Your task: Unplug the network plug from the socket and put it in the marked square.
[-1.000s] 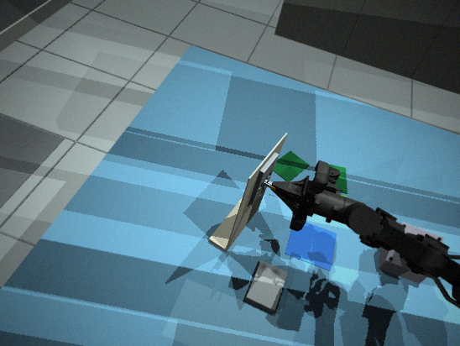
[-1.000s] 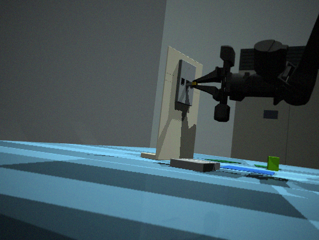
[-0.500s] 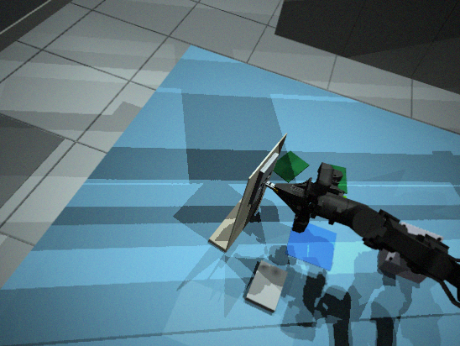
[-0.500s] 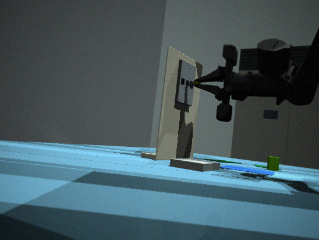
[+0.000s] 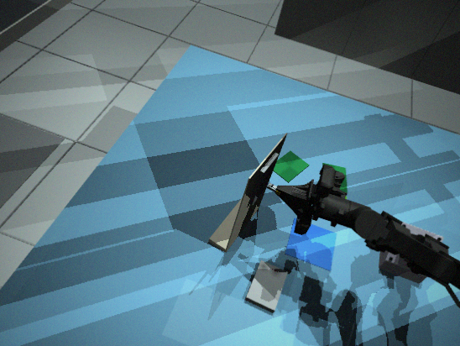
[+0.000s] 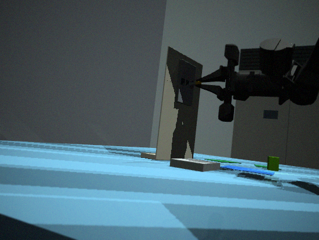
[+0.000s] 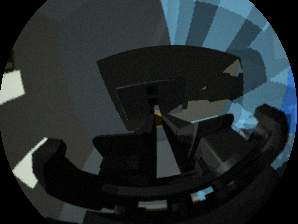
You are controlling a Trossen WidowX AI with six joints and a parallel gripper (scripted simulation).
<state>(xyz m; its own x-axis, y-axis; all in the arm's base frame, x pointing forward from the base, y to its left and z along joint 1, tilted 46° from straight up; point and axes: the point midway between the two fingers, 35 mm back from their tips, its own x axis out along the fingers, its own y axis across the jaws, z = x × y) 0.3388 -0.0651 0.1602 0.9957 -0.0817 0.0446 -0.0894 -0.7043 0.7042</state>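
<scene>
My black tapered two-finger gripper (image 5: 273,187) (image 6: 198,82) (image 7: 157,115) grips the small yellow-and-grey plug (image 5: 274,189) (image 6: 198,83) (image 7: 158,118), aligned roughly square to the upright beige panel (image 5: 241,214) (image 6: 166,125) (image 7: 202,109).

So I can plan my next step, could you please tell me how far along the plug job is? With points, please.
The claw (image 5: 274,189) (image 6: 198,83) (image 7: 157,115) is closed on the plug (image 6: 198,83) (image 7: 158,119), seemingly pulled clear of the panel (image 5: 241,210) (image 6: 166,125) (image 7: 170,60). Placing it in a marked square, letting go and backing off remain.

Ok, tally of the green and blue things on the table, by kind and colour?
Flat green patches: 2
Flat blue patch: 1
Green block: 1
Total: 4
</scene>
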